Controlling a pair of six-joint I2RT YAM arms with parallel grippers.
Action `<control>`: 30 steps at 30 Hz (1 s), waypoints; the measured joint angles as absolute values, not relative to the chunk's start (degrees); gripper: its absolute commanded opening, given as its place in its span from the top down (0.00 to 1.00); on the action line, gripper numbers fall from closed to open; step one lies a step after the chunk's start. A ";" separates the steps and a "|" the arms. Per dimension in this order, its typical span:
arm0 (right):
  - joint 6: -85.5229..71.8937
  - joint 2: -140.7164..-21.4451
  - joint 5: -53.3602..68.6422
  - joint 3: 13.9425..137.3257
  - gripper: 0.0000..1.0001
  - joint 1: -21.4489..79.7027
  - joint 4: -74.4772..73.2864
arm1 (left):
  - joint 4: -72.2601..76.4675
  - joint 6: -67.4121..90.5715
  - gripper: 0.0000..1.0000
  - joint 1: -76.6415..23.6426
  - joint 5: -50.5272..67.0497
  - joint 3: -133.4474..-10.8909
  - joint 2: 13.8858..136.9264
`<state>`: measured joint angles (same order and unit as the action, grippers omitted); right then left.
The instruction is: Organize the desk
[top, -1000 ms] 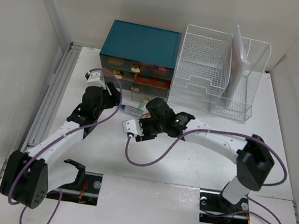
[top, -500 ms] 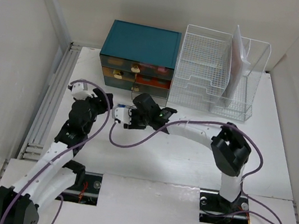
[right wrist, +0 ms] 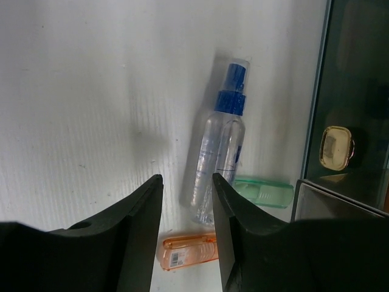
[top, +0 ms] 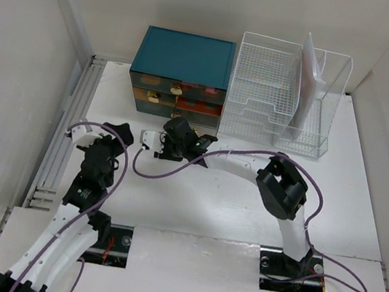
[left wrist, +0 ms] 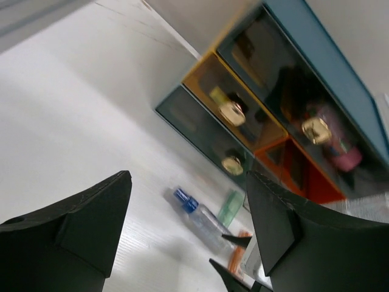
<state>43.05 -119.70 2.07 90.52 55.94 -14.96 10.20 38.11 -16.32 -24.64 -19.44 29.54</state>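
My left gripper point(left wrist: 188, 182) stands wide open and empty, above the desk point(top: 244, 206) near its left edge. My right gripper point(right wrist: 186, 182) is partly open with nothing in it. It hangs over a bottle point(right wrist: 217, 152) that lies flat on the desk, just in front of the cabinet point(top: 183, 66) at the far edge. A green case point(right wrist: 262, 190) and an orange case point(right wrist: 187, 249) lie just beside the bottle's base.

Teal drawer cabinet point(top: 186, 57) beside wire basket point(top: 262, 90); spray bottle point(right wrist: 220, 146) (blue cap), green case point(right wrist: 264, 190), orange case point(right wrist: 188, 249) before cabinet.
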 measured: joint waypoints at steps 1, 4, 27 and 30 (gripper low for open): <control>42.94 -120.03 1.87 90.70 0.56 55.94 -15.03 | 9.23 39.22 0.27 -16.34 -26.50 -19.35 28.10; 42.33 -120.84 0.99 91.55 0.55 55.92 -15.09 | 5.48 43.48 0.27 -16.38 -31.86 -19.20 24.84; 40.16 -129.64 -3.25 101.49 0.54 55.88 -18.87 | -12.80 65.95 0.22 -16.40 -49.60 -19.20 13.43; 39.88 -130.17 -3.77 102.69 0.54 55.88 -19.70 | -13.06 66.00 0.22 -16.40 -49.76 -19.20 12.93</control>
